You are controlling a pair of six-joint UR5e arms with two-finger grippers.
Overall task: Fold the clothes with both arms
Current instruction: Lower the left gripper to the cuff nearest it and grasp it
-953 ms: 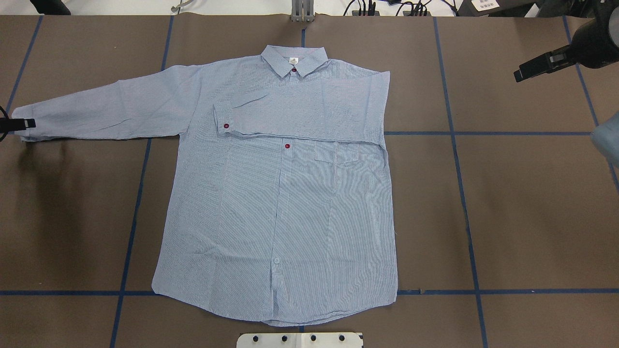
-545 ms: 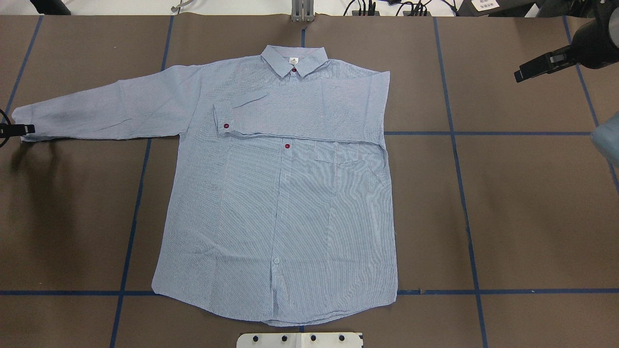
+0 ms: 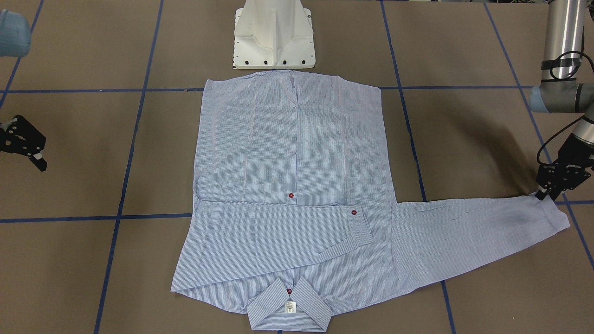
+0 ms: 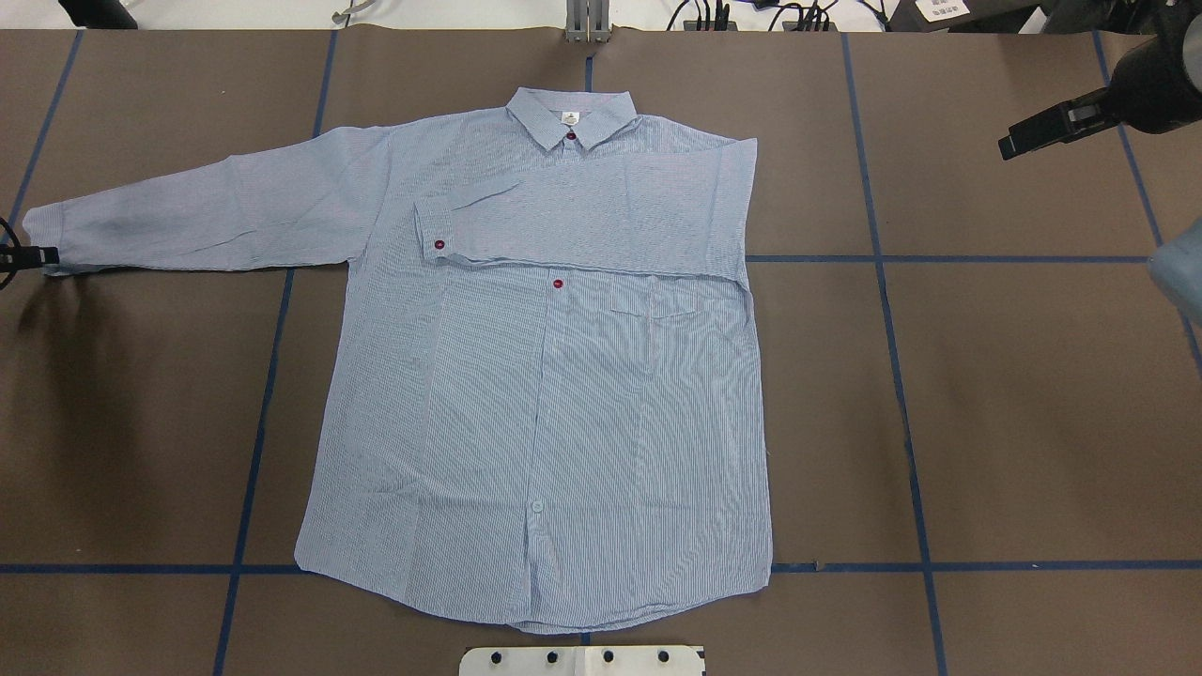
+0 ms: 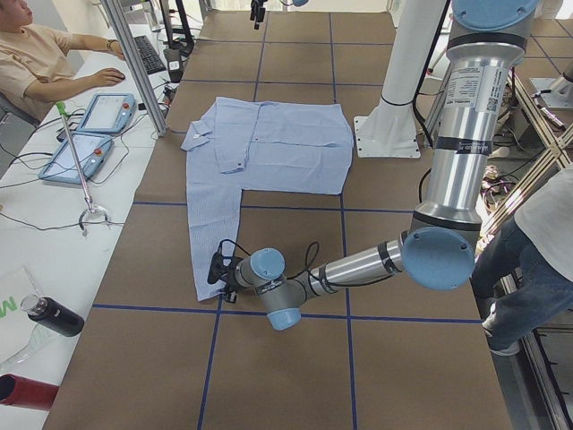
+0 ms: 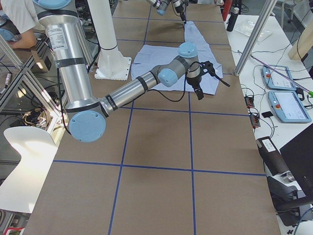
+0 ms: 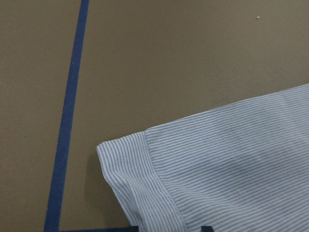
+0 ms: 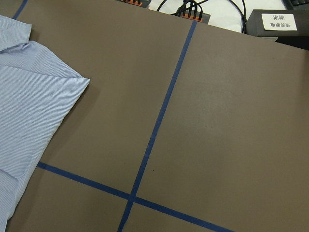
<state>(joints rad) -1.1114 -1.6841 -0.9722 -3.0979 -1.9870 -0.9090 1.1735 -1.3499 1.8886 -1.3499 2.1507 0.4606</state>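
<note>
The light blue striped shirt [image 4: 545, 404] lies flat and face up, its collar [image 4: 570, 117] at the far side. One sleeve [image 4: 582, 216] is folded across the chest. The other sleeve [image 4: 207, 216] stretches out straight to the left. My left gripper [image 4: 28, 255] sits low at that sleeve's cuff [image 7: 145, 174], open, with the cuff's edge between its fingertips; in the front-facing view the left gripper [image 3: 545, 192] touches the cuff's corner. My right gripper [image 4: 1024, 139] hangs open and empty above bare table, well off the shirt's right side.
The white pedestal base [image 3: 274, 35] stands just on the near side of the shirt's hem. Blue tape lines [image 4: 901, 376] grid the brown table. Cables and boxes [image 4: 732, 14] line the far edge. A person [image 5: 40, 54] sits at a side bench with teach pendants [image 5: 89, 125].
My left gripper has slid a little along the cuff's end toward the robot's side and come lower, its shadow shrinking. The right arm and the shirt have stayed put.
</note>
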